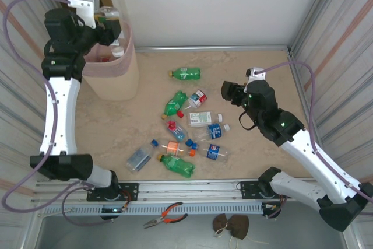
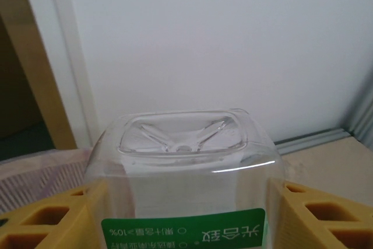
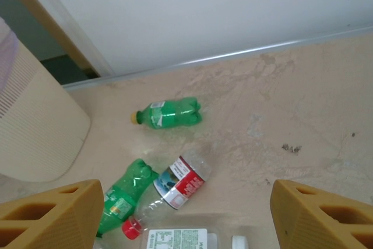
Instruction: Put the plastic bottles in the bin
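Left gripper (image 1: 106,20) grips a clear bottle (image 2: 183,144) (base outward) above the bin (image 1: 119,83). Right gripper (image 3: 186,214) gapes, nearer the pile (image 1: 198,119).

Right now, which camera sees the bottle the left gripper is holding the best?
The left wrist view: the clear bottle is close up, clamped in the left gripper, with its base and green label plain. The top view shows it tiny by the bin, partly hidden by the gripper.

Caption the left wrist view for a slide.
Left gripper clamps a clear bottle with a green label, base forward, the bin with its pink liner at lower left.
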{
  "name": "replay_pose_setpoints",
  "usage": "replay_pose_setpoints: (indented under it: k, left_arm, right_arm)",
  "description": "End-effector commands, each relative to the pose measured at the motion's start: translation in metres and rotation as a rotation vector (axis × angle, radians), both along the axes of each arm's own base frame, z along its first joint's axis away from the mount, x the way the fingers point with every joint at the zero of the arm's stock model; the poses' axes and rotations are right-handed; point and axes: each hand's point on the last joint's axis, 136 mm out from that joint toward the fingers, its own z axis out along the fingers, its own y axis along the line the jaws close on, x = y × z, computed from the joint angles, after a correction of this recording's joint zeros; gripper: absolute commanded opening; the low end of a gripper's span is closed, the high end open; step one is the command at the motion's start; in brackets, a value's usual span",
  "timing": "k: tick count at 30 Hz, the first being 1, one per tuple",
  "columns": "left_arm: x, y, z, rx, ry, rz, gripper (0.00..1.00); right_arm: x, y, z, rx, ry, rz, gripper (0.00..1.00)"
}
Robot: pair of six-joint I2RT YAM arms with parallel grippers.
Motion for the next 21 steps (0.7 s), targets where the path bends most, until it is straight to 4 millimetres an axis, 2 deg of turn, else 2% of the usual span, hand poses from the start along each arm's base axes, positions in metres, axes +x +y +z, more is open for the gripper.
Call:
replay_pose_setpoints:
  k: [1,4,8,15,21]
  left_arm:
    - [0.017,0.023,0.012,0.021,-0.018,0.073,0.58]
    - [0.039,0.036,0.007,0.049,0.015,0.106,0.58]
    - [0.064,0.049,-0.013,0.098,0.082,0.146,0.57]
    - [0.09,0.064,-0.07,0.131,0.217,0.176,0.57]
    - [0.099,0.068,-0.122,0.153,0.331,0.175,0.55]
  right_arm:
    - [0.003,0.001,0.015,0.026,-0.024,-0.005,0.74]
    - [0.005,0.003,0.013,0.024,-0.021,-0.005,0.74]
    - [0.007,0.006,0.011,0.027,-0.016,-0.001,0.74]
    - [0.007,0.008,0.009,0.027,-0.009,0.0,0.74]
    - [0.007,0.009,0.004,0.022,0.001,-0.001,0.74]
